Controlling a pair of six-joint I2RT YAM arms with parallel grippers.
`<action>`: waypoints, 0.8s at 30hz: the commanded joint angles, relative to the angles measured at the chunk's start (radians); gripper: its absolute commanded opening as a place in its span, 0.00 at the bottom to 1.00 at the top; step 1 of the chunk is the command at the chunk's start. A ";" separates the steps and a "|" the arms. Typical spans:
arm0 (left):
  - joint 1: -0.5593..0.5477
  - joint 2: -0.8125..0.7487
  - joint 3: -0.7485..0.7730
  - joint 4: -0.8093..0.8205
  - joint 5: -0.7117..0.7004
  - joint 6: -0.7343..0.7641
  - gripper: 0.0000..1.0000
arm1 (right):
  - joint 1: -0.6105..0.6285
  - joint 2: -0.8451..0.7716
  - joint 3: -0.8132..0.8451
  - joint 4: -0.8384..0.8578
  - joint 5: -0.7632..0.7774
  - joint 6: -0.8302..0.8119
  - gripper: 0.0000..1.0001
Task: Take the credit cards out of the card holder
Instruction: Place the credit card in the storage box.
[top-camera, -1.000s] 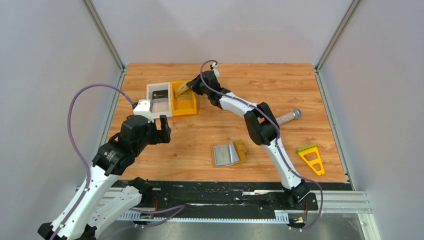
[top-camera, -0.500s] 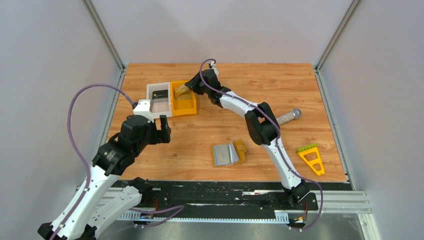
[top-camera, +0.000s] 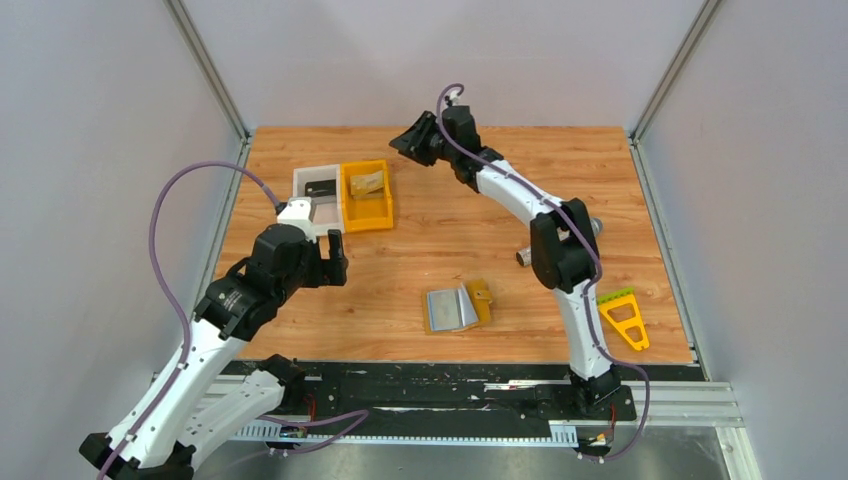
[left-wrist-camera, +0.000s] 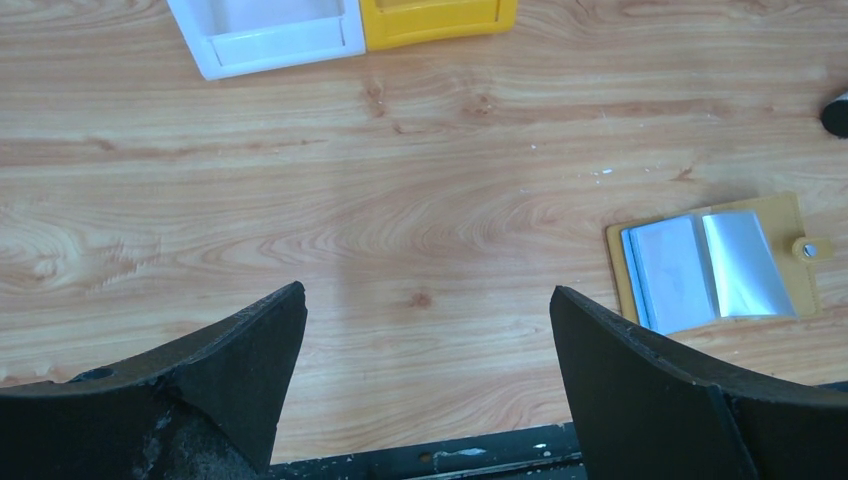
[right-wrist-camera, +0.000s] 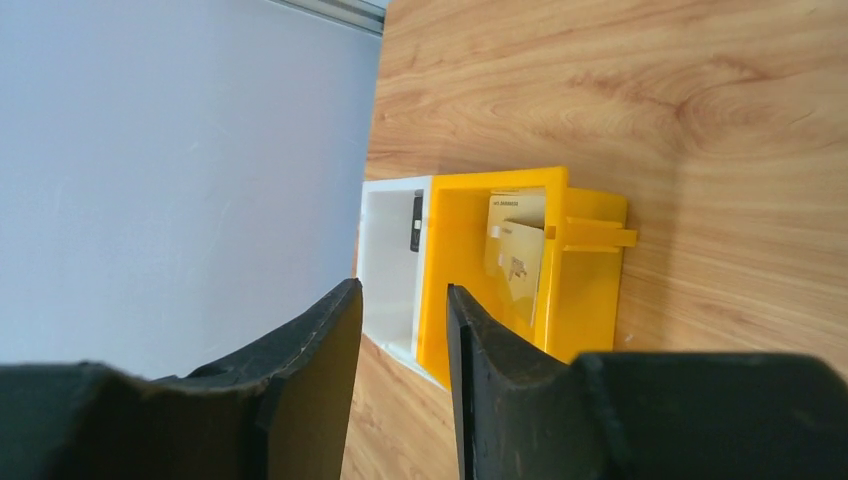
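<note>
While left end effector (left-wrist-camera: 428, 293) and right end effector (right-wrist-camera: 402, 288) gape empty, card holder (top-camera: 458, 307) open, tan-edged, pale-blue panels.

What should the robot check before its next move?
1. Right hand empty: ok, partly open with nothing in it.
2. Card inside the orange bin: ok.
3. Card holder lying open on the table: ok.
4. Left hand open and free: ok, wide open above the table.
5. More cards inside the card holder: cannot tell, too shiny to see.
</note>
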 joint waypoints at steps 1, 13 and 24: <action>0.001 0.023 0.001 0.025 0.034 -0.009 1.00 | -0.044 -0.158 -0.049 -0.069 -0.073 -0.087 0.39; 0.001 0.147 -0.006 0.071 0.115 -0.070 0.93 | -0.059 -0.329 -0.261 -0.176 -0.111 -0.218 0.37; 0.035 0.480 0.125 0.248 0.085 -0.083 0.42 | -0.053 -0.704 -0.726 -0.192 -0.120 -0.360 0.37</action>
